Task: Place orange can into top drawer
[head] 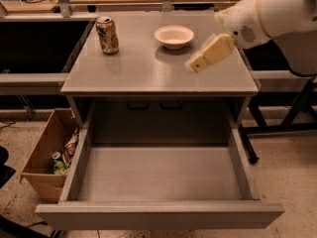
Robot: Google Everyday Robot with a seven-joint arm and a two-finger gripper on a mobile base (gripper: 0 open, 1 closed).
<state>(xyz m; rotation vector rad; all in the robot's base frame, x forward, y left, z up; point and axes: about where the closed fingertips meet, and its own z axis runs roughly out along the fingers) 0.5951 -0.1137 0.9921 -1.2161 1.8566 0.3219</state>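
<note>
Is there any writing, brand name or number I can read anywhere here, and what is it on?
No text can be read anywhere.
On the orange can: the label print is too blurred to read.
On the trash in the cardboard box: any print is too small to read.
On the bowl, the top drawer and the gripper, which hovers over the cabinet top right of the bowl: no writing shows.

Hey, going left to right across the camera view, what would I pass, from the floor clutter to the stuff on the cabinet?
cardboard box → orange can → white bowl → gripper, hovering above the right side of the cabinet top.
</note>
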